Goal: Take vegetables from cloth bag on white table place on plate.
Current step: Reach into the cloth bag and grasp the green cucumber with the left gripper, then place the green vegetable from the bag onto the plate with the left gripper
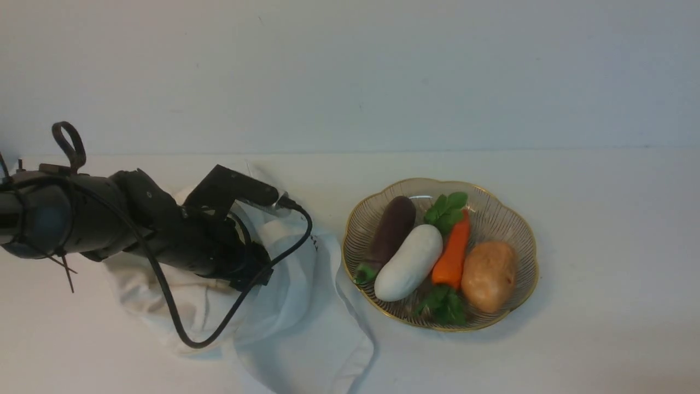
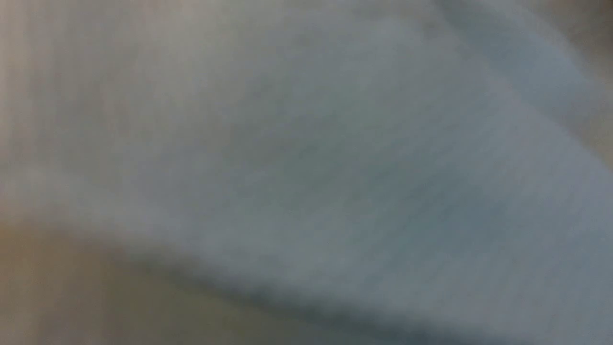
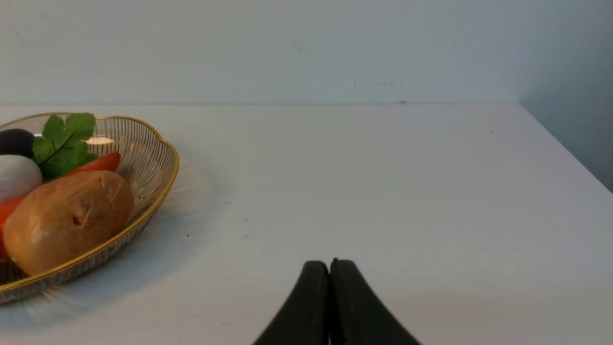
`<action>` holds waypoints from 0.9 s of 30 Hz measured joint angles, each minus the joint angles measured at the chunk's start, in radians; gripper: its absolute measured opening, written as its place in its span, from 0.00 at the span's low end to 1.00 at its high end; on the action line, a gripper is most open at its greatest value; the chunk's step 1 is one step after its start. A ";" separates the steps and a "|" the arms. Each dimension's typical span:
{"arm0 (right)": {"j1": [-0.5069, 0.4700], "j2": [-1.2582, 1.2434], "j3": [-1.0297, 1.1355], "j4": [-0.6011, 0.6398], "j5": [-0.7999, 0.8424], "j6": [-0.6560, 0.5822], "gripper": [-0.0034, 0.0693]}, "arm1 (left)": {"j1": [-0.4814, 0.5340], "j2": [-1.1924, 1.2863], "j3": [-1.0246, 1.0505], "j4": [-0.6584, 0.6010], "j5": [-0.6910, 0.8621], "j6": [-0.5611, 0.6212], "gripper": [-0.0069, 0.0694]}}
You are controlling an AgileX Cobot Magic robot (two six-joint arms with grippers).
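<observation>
The off-white cloth bag (image 1: 306,306) lies crumpled on the white table (image 1: 601,219), left of the plate (image 1: 525,230). My left arm (image 1: 180,235) reaches into the bag's mouth and the fabric hides its gripper's fingers. The left wrist view shows only blurred cloth (image 2: 306,167) close up. The bright green vegetable is not in view. The gold-rimmed glass plate also shows in the right wrist view (image 3: 163,158). My right gripper (image 3: 330,262) is shut and empty, low over bare table to the right of the plate.
The plate holds a dark purple eggplant (image 1: 392,227), a white radish (image 1: 409,262), an orange carrot (image 1: 453,254) with green leaves and a brown potato (image 1: 488,275). A black cable (image 1: 180,323) hangs from the left arm over the bag. The table's right edge (image 3: 570,148) shows.
</observation>
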 joint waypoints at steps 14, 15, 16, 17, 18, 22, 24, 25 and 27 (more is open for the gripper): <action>0.000 0.000 0.000 0.000 0.000 0.000 0.03 | 0.000 0.024 -0.023 -0.173 -0.054 -0.013 0.73; 0.000 0.000 0.000 0.000 0.000 0.000 0.03 | 0.000 0.026 -0.024 -0.175 -0.054 -0.013 0.73; 0.000 0.000 0.000 0.000 0.000 0.000 0.03 | 0.000 0.047 -0.029 -0.192 -0.048 -0.013 0.73; 0.000 0.000 0.000 0.000 0.000 0.000 0.03 | 0.000 0.049 -0.030 -0.193 -0.045 -0.014 0.73; 0.000 0.000 0.000 0.000 0.000 0.000 0.03 | -0.001 0.061 -0.030 -0.201 -0.040 -0.015 0.73; 0.000 0.000 0.000 0.000 0.000 0.000 0.03 | -0.001 0.079 -0.030 -0.205 -0.044 -0.015 0.71; 0.000 0.000 0.000 0.000 0.000 0.000 0.03 | -0.001 0.079 -0.030 -0.205 -0.048 -0.015 0.62; 0.000 0.000 0.000 0.000 0.000 0.000 0.03 | -0.001 0.079 -0.030 -0.205 -0.049 -0.015 0.57; 0.000 0.000 0.000 0.000 0.000 0.000 0.03 | -0.001 0.077 -0.030 -0.204 -0.049 -0.015 0.49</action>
